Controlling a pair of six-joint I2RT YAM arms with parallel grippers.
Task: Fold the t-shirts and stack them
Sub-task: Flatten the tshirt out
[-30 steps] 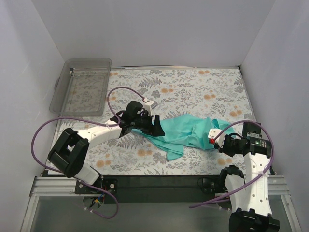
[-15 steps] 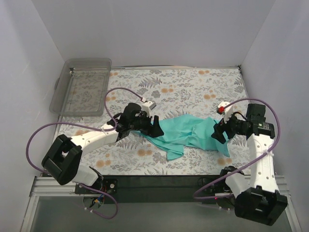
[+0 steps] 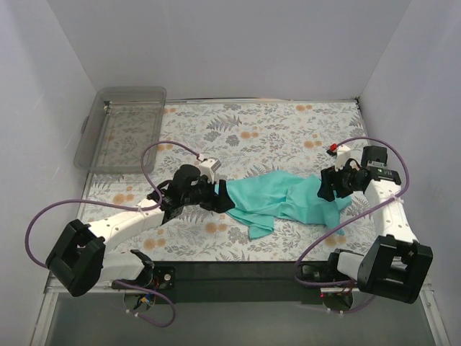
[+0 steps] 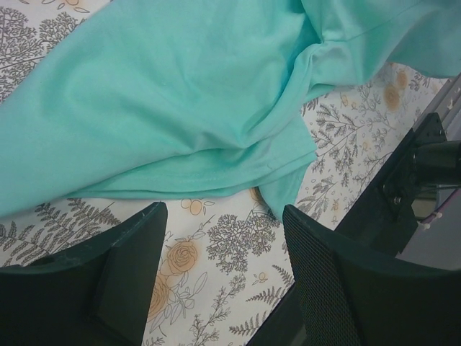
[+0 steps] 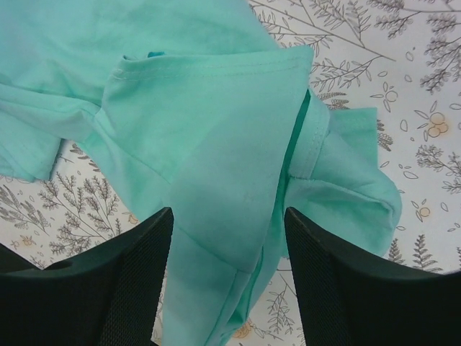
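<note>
- A floral-patterned table [image 3: 288, 130] lies under soft, even light.
- Plain white walls [image 3: 216, 50] close in the table's far edge and both sides.
- A clear plastic bin [image 3: 122, 128] sits at the table's far-left corner.

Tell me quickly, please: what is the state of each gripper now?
Left gripper: open, holding nothing, just off the t-shirt.
Right gripper: open, holding nothing, above the t-shirt.
</note>
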